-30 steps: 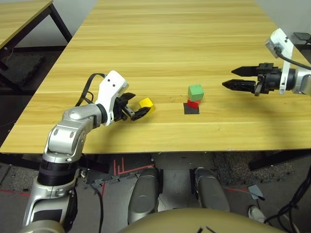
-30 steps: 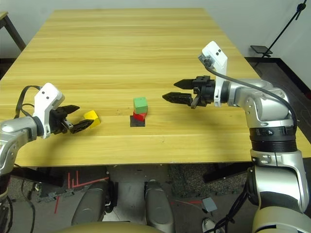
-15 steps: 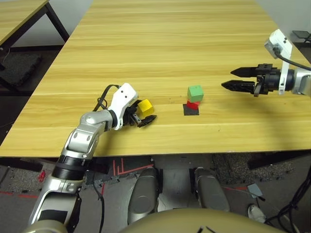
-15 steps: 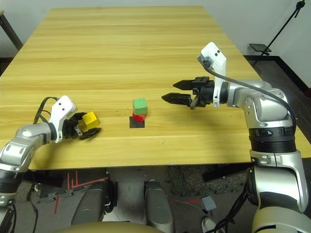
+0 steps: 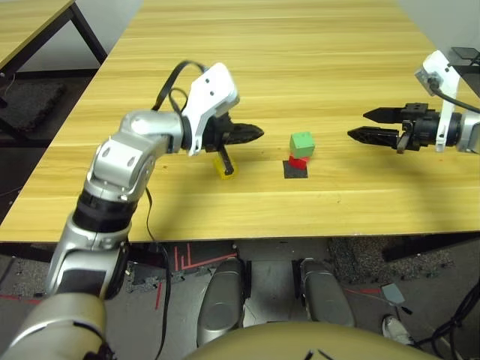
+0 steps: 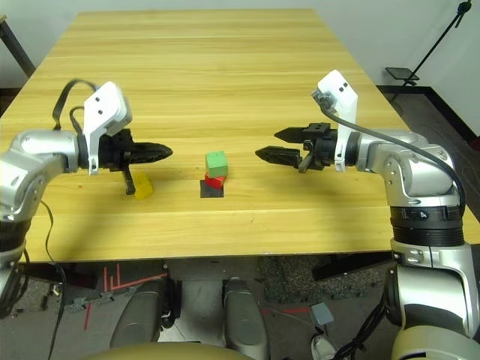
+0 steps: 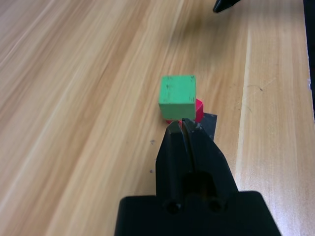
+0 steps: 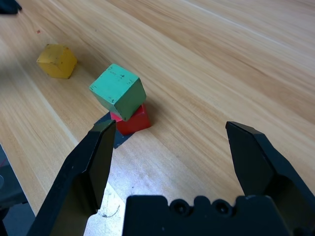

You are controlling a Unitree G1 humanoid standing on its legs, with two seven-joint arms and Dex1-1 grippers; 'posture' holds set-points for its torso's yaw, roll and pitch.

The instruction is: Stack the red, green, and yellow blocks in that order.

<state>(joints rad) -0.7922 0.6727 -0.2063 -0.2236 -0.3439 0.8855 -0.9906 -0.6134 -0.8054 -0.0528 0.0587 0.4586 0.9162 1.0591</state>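
Note:
The green block [image 5: 302, 142] sits skewed on the red block [image 5: 298, 160], which stands at the edge of a flat black patch [image 5: 295, 170]. To their left the yellow block [image 5: 226, 170] lies alone on the table. My left gripper [image 5: 257, 133] hovers above and just right of the yellow block, shut and empty, its tips aimed at the stack; the left wrist view shows the green block [image 7: 177, 90] just past those tips. On the other side of the stack my right gripper [image 5: 358, 125] hangs open, holding nothing, and its wrist view takes in the stack and the yellow block [image 8: 57, 60].
The stack stands near the front edge of the wooden table [image 5: 270, 45]. A second table [image 5: 30, 22] stands off to the far left, and a stand's black base [image 6: 405, 76] rests on the floor at the right.
My left arm has risen from the table, leaving the yellow block where it lay, and swung toward the stack with its fingers now shut. The right gripper drew back slightly.

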